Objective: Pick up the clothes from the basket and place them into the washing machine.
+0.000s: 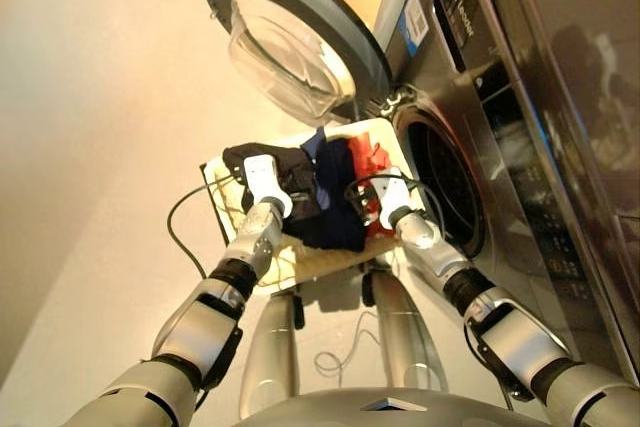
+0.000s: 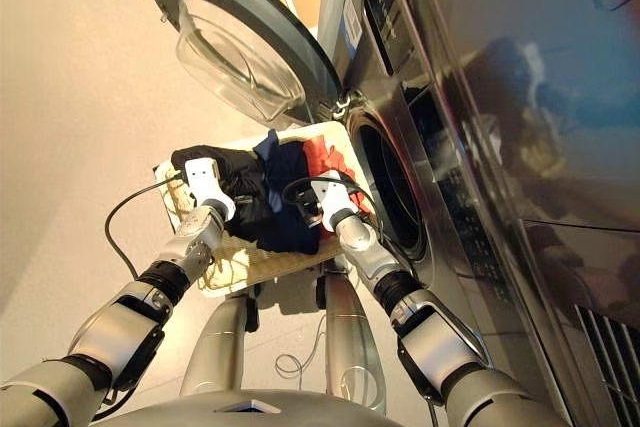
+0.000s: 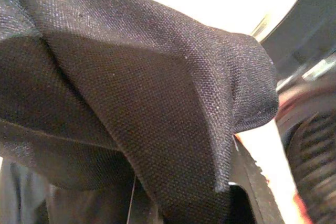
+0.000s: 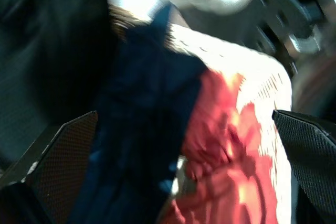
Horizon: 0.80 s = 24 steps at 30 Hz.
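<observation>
Pale beige floor (image 1: 90, 147) stretches away on the robot's left, and the washing machine (image 1: 520, 147) stands on the right, its dark grey glossy front catching reflections. Its round door (image 1: 295, 37) is swung wide open, a dark rim around a bulging clear-glass bowl, and the black porthole (image 1: 448, 182) gapes just beside the basket (image 2: 245, 259).

That basket is a shallow cream woven tray with rounded corners, sitting in front of the porthole. All three clothes lie in it side by side: the black garment (image 1: 270, 162) on the robot's left, crumpled and matte; the navy blue garment (image 1: 332, 202) in the middle, running lengthwise down the basket; the red-orange garment (image 1: 370, 159) nearest the machine, rumpled, partly tucked against the navy one.

The left gripper (image 1: 262, 175) sits down on the black garment; in the left wrist view a folded flap of finely woven black cloth fills nearly everything, and I cannot tell how that gripper is set. The right gripper (image 4: 184, 182) hovers over the seam between navy and red-orange, its two black textured fingers (image 4: 310, 150) spread wide with nothing between them.
</observation>
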Motion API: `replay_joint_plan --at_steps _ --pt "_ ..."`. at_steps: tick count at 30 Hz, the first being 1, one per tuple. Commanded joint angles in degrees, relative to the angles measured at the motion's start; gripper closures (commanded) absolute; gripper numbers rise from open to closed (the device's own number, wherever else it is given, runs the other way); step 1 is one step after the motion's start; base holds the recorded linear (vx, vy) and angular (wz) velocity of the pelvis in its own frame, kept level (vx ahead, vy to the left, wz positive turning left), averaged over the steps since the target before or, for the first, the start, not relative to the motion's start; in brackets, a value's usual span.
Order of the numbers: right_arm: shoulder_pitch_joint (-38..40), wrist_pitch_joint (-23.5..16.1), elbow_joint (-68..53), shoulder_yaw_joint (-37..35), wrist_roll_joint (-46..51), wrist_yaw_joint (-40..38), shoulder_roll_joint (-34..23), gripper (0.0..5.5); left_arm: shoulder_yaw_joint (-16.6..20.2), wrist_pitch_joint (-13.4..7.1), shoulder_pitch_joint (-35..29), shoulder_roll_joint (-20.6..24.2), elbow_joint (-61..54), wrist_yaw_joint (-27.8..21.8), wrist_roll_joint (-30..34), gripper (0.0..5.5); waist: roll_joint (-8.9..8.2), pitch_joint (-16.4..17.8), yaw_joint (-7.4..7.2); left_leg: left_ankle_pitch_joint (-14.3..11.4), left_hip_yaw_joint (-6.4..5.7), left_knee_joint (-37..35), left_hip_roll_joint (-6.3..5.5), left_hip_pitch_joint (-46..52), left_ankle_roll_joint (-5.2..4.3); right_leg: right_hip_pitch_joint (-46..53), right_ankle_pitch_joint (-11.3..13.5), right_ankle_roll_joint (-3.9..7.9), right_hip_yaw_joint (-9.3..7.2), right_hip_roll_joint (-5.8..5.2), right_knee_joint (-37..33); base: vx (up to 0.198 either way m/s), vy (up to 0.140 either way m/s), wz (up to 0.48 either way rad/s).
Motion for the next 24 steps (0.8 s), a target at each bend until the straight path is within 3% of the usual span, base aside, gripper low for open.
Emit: replay_joint_plan --at_steps 1,9,14,21,22,23,24 --pt "-2.0 -3.1 -6.9 1.3 -4.8 1.9 -1.0 0.00 -0.3 -4.9 -0.6 1.9 -10.1 -2.3 -3.6 5.50 1.66 0.9 0.04 -3.4 -0.45 3.9 -1.08 2.7 -0.42 7.4 -1.7 5.69 -0.33 -1.36 -4.2 0.000 0.000 0.000" --pt "-5.9 -4.3 -11.8 5.3 -15.1 1.2 -2.6 0.00 -3.3 -4.6 2.5 -0.3 -19.7 -3.3 -7.8 5.50 4.42 0.5 1.20 -3.4 0.11 3.4 -1.42 4.0 -0.07 8.8 -2.1 5.64 0.21 -1.59 -5.0 0.000 0.000 0.000" --pt "-8.4 -4.1 -10.3 5.7 -16.1 0.3 -1.1 0.00 -5.4 -4.3 3.1 -1.3 -21.9 -3.5 -9.8 5.50 5.46 0.0 1.79 -3.1 -0.07 3.1 -1.52 4.0 0.05 8.9 -2.1 5.64 0.11 -1.71 -5.7 0.000 0.000 0.000" --pt "-10.8 -3.3 -4.8 4.6 -16.9 -2.3 0.9 0.00 -9.8 -2.2 4.9 -1.1 -27.1 -6.3 -14.0 5.50 6.58 -0.2 2.47 -3.1 -0.25 3.1 -1.55 4.1 0.10 9.4 -2.2 5.50 -0.12 -1.74 -6.1 0.000 0.000 0.000" --pt "-11.9 -2.6 -1.0 3.9 -18.5 -3.9 1.9 0.35 -11.0 -1.5 5.9 -0.1 -29.3 -6.8 -15.0 5.50 7.02 -0.4 2.80 -3.0 -0.37 3.0 -1.57 4.0 0.13 9.4 -2.1 5.48 -0.24 -1.86 -6.3 0.000 0.000 0.000" --pt "-12.5 -2.1 1.3 3.0 -18.7 -4.8 2.6 3.90 -11.6 -1.3 6.4 0.9 -31.1 -6.9 -15.5 5.50 7.22 -0.7 3.08 -2.8 -0.45 2.8 -1.61 3.9 0.11 9.3 -1.9 5.47 -0.26 -1.91 -6.5 0.000 0.000 0.000" --pt "-13.2 -1.6 3.8 1.9 -18.7 -5.8 3.2 5.50 -12.4 -0.6 7.1 1.9 -32.9 -7.4 -16.1 5.50 7.46 -0.7 3.43 -3.0 -0.47 2.8 -1.59 4.0 0.12 9.4 -1.9 5.45 -0.29 -1.95 -6.5 0.000 0.000 0.000"
